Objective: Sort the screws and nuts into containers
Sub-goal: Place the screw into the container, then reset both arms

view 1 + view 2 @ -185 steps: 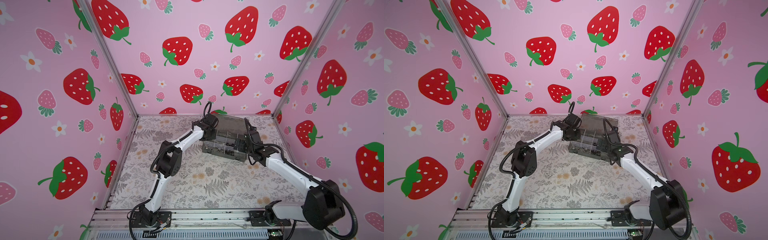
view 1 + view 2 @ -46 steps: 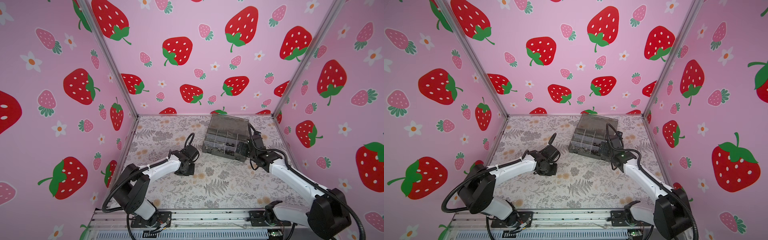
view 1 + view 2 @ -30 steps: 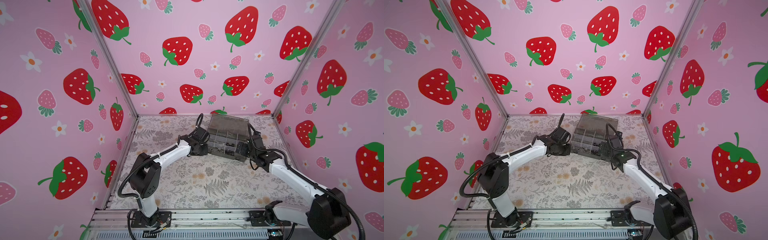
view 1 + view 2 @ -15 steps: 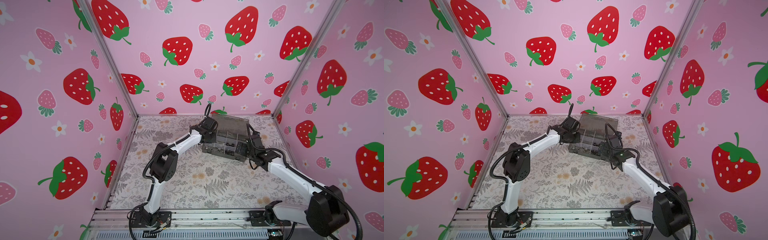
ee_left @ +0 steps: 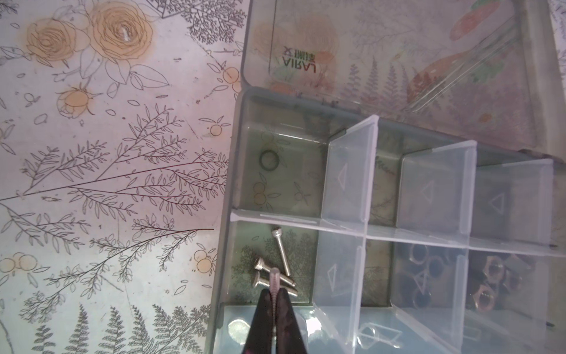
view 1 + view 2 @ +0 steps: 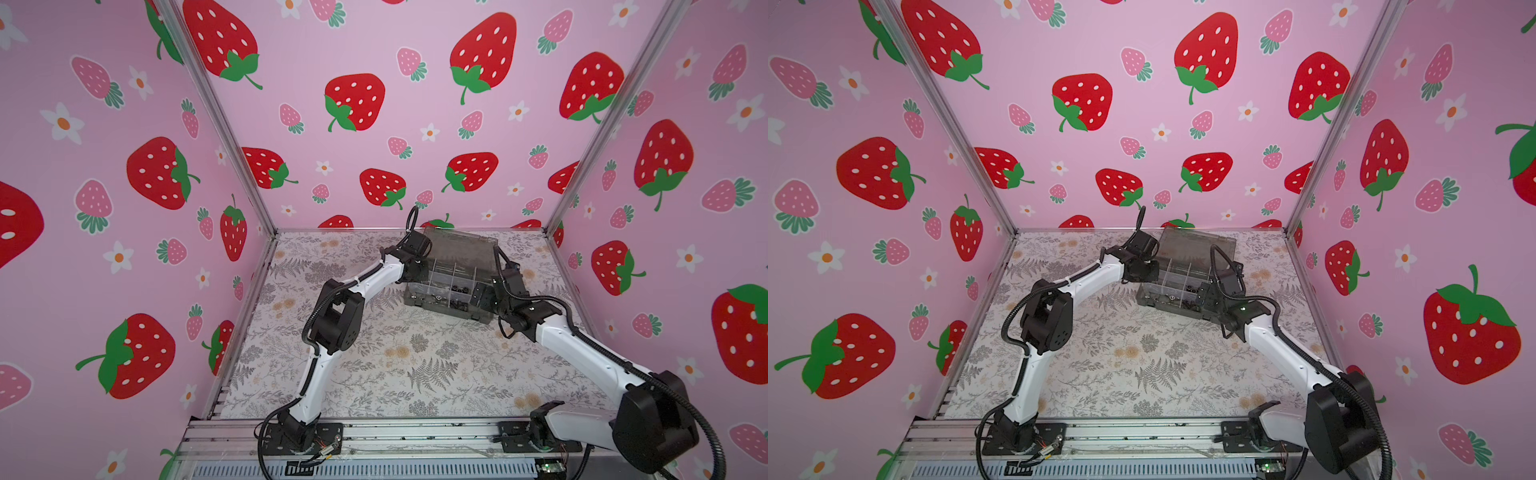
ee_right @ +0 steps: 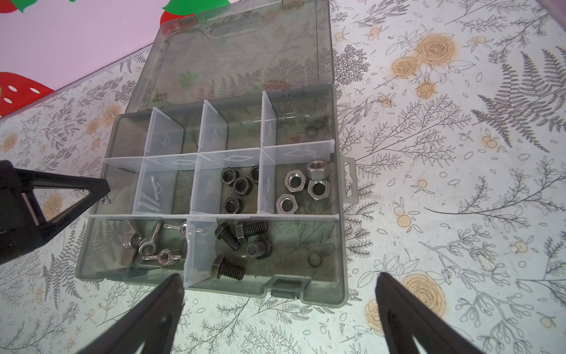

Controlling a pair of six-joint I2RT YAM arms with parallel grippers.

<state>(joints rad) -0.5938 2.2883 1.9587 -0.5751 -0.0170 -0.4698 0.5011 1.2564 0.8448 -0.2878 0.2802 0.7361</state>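
The smoky grey organiser box [image 7: 229, 285] lies open at the back of the mat, seen in both top views [image 6: 432, 305] [image 6: 1163, 306]. My left gripper [image 5: 274, 295] is shut on a slim silver screw [image 5: 274, 275] and hangs over the left-end compartment, where three silver screws [image 5: 283, 256] lie. Other containers hold black nuts [image 7: 237, 184], silver hex nuts [image 7: 306, 187], wing nuts [image 7: 147, 245] and black bolts [image 7: 239, 242]. My right gripper [image 7: 278, 275] stands open above the box's right end, with nothing between its fingers.
The box's lid [image 6: 461, 245] leans back towards the rear wall. Pale dividers [image 5: 349, 171] stand up between the compartments, and the back row holds almost nothing. Flowered mat [image 6: 415, 365] spreads in front of the box. Pink strawberry walls close in three sides.
My left arm has swung from the front-left of the mat up to the box's left end, carrying the silver screw. The right arm has stayed put, open.
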